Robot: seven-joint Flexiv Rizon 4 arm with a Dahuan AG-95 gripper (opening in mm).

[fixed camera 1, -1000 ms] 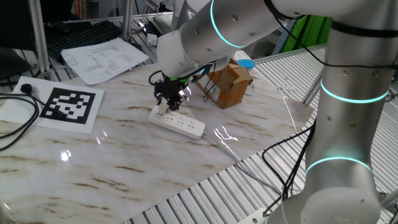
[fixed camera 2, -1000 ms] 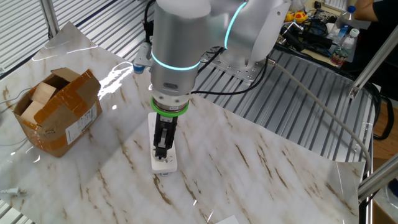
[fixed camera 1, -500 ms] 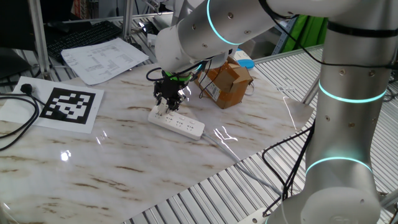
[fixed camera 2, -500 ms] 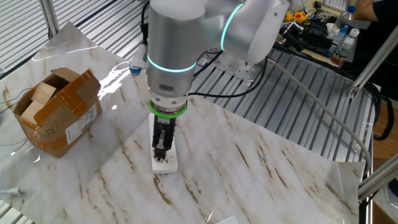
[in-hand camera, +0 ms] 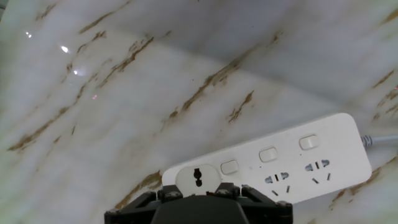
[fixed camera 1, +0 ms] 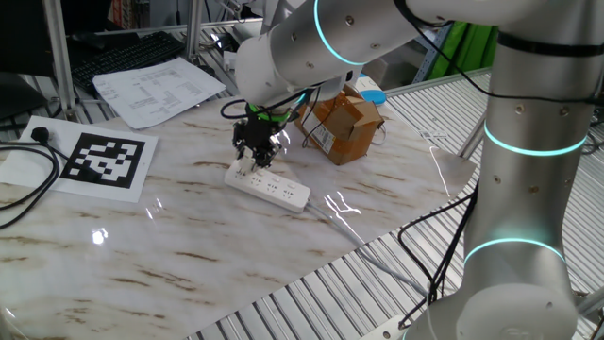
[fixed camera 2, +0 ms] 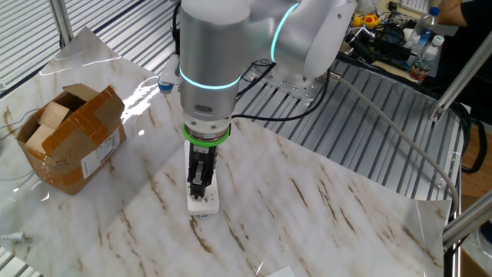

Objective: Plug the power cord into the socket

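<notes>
Your gripper [in-hand camera: 198,198] points straight down, partly closed around the round white plug [in-hand camera: 198,179], so the prongs can meet an outlet squarely. The plug sits over the end of the power strip [in-hand camera: 311,165], which lies flat on the marble table [in-hand camera: 124,93]. Beyond, the cardboard box [fixed camera 1: 347,126] stands well clear.

The gripper [fixed camera 2: 200,187] points straight down, fingers partly closed, arm bent over
</notes>
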